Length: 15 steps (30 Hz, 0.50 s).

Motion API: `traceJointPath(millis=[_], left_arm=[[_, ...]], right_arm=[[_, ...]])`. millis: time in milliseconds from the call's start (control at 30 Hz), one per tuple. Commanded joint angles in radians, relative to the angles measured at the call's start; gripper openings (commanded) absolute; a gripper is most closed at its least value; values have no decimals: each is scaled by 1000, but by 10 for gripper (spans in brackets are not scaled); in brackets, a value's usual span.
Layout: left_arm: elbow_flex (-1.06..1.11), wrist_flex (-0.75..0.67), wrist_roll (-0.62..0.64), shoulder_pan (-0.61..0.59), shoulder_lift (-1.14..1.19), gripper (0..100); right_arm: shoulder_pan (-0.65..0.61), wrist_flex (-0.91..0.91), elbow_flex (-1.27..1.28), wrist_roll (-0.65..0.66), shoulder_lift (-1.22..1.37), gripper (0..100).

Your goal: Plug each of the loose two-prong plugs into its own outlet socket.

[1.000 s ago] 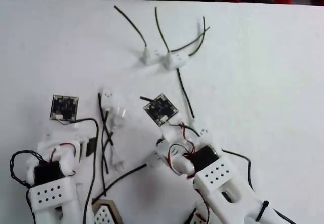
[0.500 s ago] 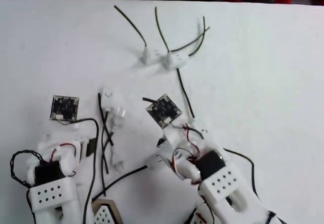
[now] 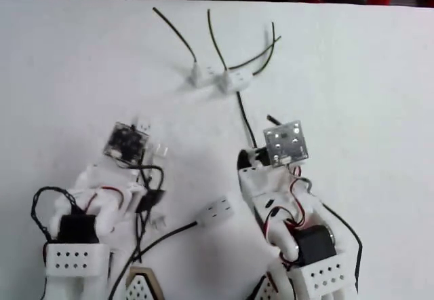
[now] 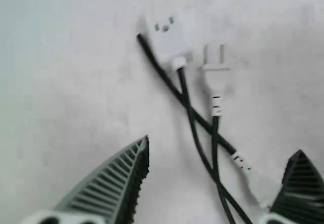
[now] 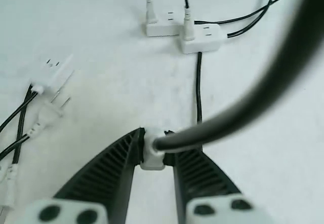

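Both arms have shifted. The right arm has swung rightward off the loose socket (image 3: 215,211), and the left arm has swung rightward too. In the high view the arm covers the grip. The right wrist view shows the right gripper (image 5: 154,145) clamped on a white plug (image 5: 151,158), prongs hidden. The left gripper (image 4: 221,150) gapes wide and empty over a two-prong plug (image 4: 213,64), which lies beside a second socket (image 4: 166,34).

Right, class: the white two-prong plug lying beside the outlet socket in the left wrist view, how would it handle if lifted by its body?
Likely light: the two-prong plug is a small white body. Its thin black cord lies across other cords near the outlet socket, so it would probably trail limply and might drag them. The prongs look thin.
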Motion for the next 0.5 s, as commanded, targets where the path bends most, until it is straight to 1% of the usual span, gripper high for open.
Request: traceJointPath(millis=[0,67,167,267,367,467], left_arm=[[-158,95,-9,246,-8,404],[-199,143,-9,346,-7,404],[-239,201,-9,486,-7,404],[-245,222,-3,599,-7,404],[-249,207,-2,651,28,404],[-255,120,35,662,162,404]], right_arm=[[74,-101,34,-31,-15,17],[120,-136,55,-37,-15,17],[196,-173,60,-101,-15,17],[269,-217,60,-146,-16,17],[321,-249,60,-184,-16,17],[340,-259,60,-210,-16,17]])
